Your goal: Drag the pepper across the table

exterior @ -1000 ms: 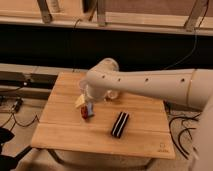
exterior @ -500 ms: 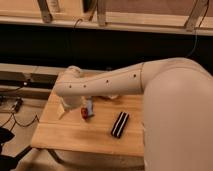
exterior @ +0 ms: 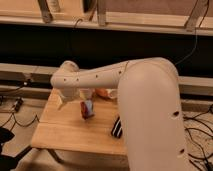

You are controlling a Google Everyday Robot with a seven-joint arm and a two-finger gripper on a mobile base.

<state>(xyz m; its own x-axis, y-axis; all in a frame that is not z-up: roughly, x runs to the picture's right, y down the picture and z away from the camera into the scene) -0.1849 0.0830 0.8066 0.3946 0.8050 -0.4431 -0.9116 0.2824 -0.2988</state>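
White arm (exterior: 100, 77) in front of jaws

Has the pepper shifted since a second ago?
No. The pepper still lies beside the blue sponge; the gripper hangs nearby, toward the left edge of the table.

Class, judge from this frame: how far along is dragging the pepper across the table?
Done: nothing visibly; the small dark red glossy pepper lies beside a blue sponge mid-table. In hand: the gripper hangs open near it, not touching. Left: contact and the whole drag across the light wooden table.
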